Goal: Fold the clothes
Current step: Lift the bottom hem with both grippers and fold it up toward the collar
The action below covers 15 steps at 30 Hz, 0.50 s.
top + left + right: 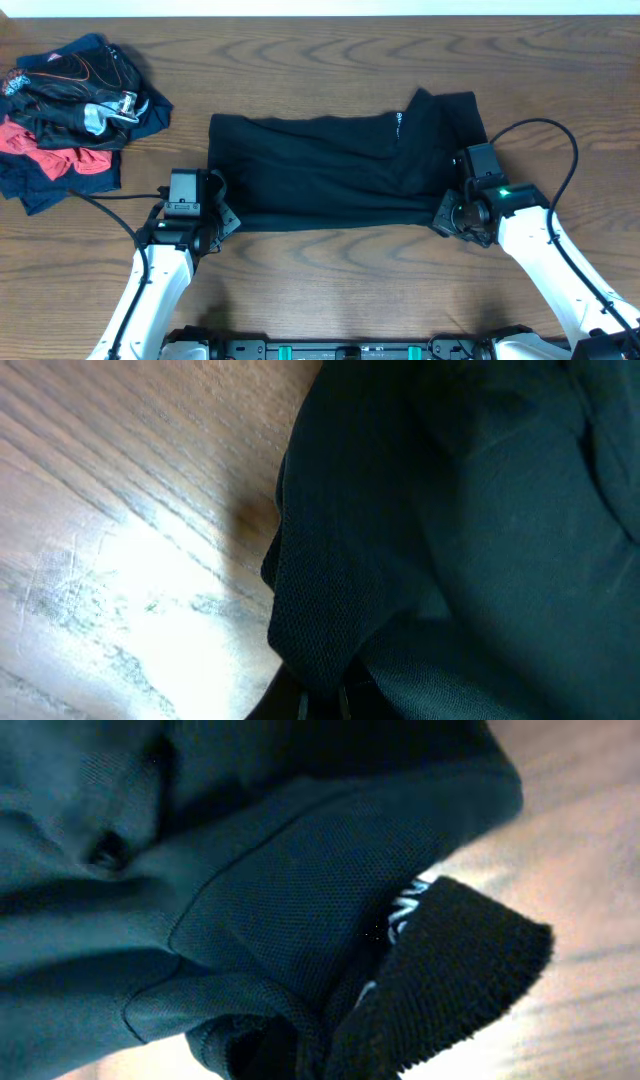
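Note:
The black T-shirt (320,170) of the clothes lies in a long folded band across the middle of the table. My left gripper (214,200) sits at the band's left end, shut on the fabric. In the left wrist view a fold of black cloth (330,610) runs down into my left gripper (322,700). My right gripper (452,205) is at the band's right end, shut on bunched shirt cloth (300,920). A small white logo (396,125) shows near the right end.
A heap of other clothes (70,120), black, red and navy, lies at the table's far left corner. Bare wood table (320,270) stretches in front of the shirt. Black cables (560,135) loop beside the right arm.

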Each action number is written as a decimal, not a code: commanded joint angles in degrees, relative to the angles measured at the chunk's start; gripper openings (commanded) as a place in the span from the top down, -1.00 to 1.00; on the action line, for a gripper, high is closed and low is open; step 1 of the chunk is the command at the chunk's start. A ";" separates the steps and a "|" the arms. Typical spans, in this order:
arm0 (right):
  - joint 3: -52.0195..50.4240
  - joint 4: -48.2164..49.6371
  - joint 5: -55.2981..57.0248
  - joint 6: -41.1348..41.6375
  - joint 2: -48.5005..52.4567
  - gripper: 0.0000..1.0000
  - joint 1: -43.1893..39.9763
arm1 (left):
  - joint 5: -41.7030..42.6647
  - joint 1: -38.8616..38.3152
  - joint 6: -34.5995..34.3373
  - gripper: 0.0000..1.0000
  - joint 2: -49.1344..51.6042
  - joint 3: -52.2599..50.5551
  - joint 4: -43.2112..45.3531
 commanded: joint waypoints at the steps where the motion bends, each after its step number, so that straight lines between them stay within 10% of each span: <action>1: 3.78 0.87 3.69 -2.64 -0.50 0.97 -0.59 | -2.03 -0.07 1.57 0.88 -0.52 1.27 1.81; 15: 8.35 7.04 4.76 -7.13 1.62 0.97 -0.59 | -6.93 -0.07 9.35 0.88 0.87 1.42 18.03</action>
